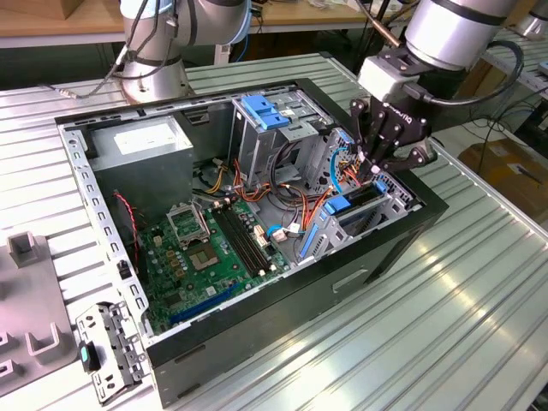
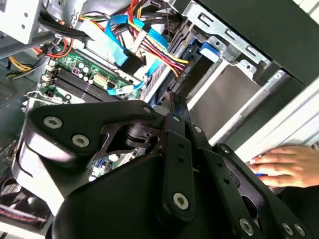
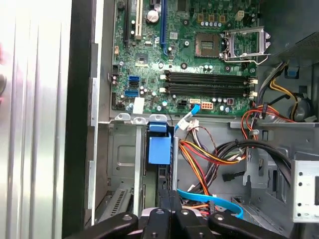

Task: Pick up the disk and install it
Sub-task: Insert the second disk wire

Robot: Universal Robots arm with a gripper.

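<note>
The claw (image 1: 374, 165) is hanging over the drive bay (image 1: 387, 208) at the case's front corner, with its fingers (image 3: 172, 205) drawn together until they are all but touching. Whether they are nipping anything, I cannot tell. The disk (image 1: 365, 199) seems to be sitting on edge in the bay straight beneath the fingertips, beside a blue tab (image 3: 159, 149), though only a dark sliver is showing.

To seat it well, I judge the claw should be pressing straight down along the bay's rails, keeping level so the disk is not jamming, and staying off the cables (image 3: 209, 154) just beside it.

The first wrist view is looking down the slot, showing how the tips are lining up with it. The second wrist view is showing a person's hand (image 2: 284, 167) resting beyond the case wall, to the claw's far side.
</note>
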